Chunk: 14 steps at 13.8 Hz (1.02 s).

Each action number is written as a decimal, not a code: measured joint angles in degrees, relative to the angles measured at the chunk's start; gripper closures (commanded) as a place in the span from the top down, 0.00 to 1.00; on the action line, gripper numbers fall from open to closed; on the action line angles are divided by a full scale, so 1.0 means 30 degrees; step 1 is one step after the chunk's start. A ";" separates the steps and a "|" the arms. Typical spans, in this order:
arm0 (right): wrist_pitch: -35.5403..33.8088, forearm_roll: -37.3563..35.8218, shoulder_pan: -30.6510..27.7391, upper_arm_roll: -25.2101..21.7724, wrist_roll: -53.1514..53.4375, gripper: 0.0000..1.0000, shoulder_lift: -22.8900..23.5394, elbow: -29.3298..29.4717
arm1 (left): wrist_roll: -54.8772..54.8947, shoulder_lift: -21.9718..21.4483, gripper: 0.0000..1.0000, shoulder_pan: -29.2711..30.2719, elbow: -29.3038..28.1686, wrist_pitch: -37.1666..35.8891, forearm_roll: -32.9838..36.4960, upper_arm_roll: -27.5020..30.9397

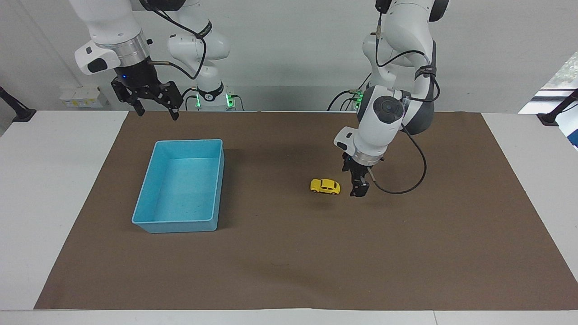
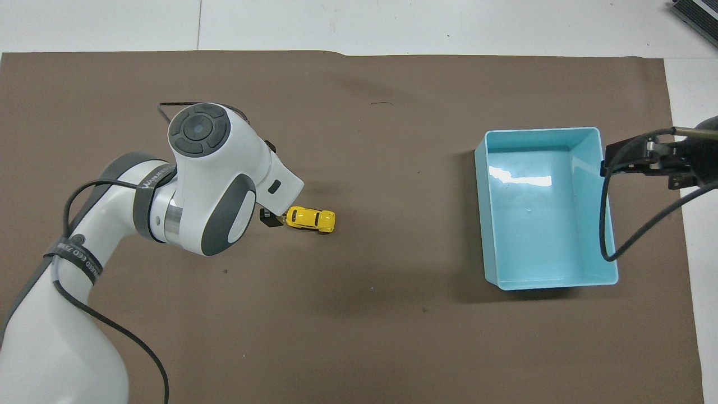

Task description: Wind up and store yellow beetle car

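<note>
The yellow beetle car (image 1: 325,186) stands on its wheels on the brown mat near the middle of the table; it also shows in the overhead view (image 2: 311,219). My left gripper (image 1: 360,189) hangs low, just beside the car on the side toward the left arm's end of the table, with a small gap between them. In the overhead view the left gripper (image 2: 271,217) is mostly hidden under its own wrist. My right gripper (image 1: 156,107) is open and empty, raised near the blue tray's end nearest the robots, and waits there (image 2: 645,160).
The blue tray (image 1: 187,142) is empty and stands on the mat toward the right arm's end of the table; it also shows in the overhead view (image 2: 538,131). The brown mat (image 1: 289,262) covers most of the white table.
</note>
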 measured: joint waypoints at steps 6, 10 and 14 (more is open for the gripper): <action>0.0000 0.0000 0.0000 0.0000 0.0000 1.00 0.0000 0.0000 | 0.0194 0.0089 1.00 -0.0742 -0.0985 0.1173 0.0000 -0.0008; 0.0000 0.0000 0.0000 0.0000 0.0000 1.00 0.0000 0.0000 | -0.0189 0.0233 1.00 -0.1981 -0.2865 0.3351 -0.0014 0.0021; 0.0000 0.0000 0.0000 0.0000 0.0000 1.00 0.0000 0.0000 | -0.0659 0.0257 0.90 -0.2816 -0.3904 0.4449 -0.0014 0.0088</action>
